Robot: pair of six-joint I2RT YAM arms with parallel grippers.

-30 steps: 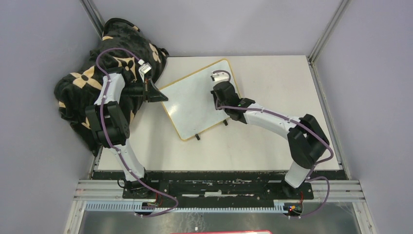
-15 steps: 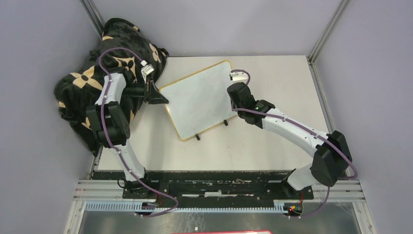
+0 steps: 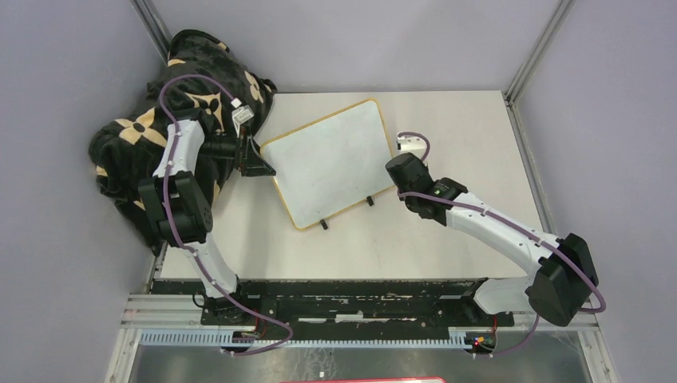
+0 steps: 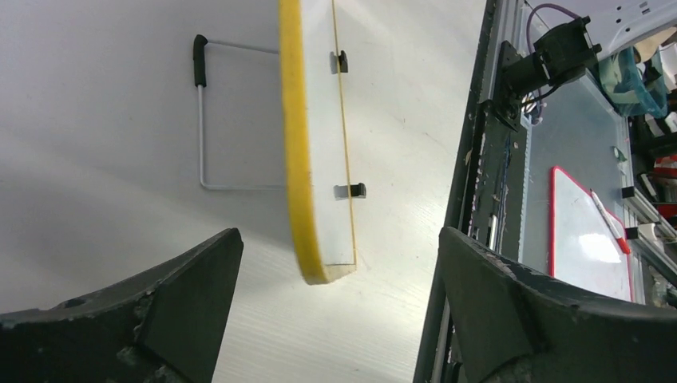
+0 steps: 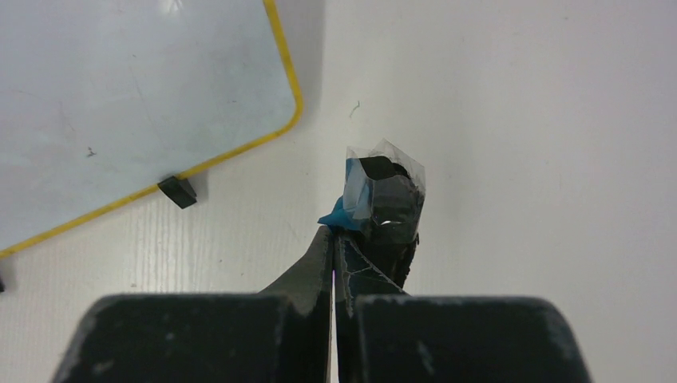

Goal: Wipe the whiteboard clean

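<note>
We are rating board (image 3: 331,159) light, stiff, slick: brace 9 o'clock corner inside gaping left gripper (image 3: 259,158); right gripper (image 5: 334,237) clenching eraser (image 5: 387,203).

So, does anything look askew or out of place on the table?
The yellow-framed white whiteboard lies diagonal to the table edges, and the black-and-tan flowered blanket is bunched at the far-left corner, spilling past the edge.

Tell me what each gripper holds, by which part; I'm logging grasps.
Right gripper pinches a black plastic-wrapped pad by its near edge. Left gripper is open, holding nothing; the whiteboard corner shows between its fingers.
</note>
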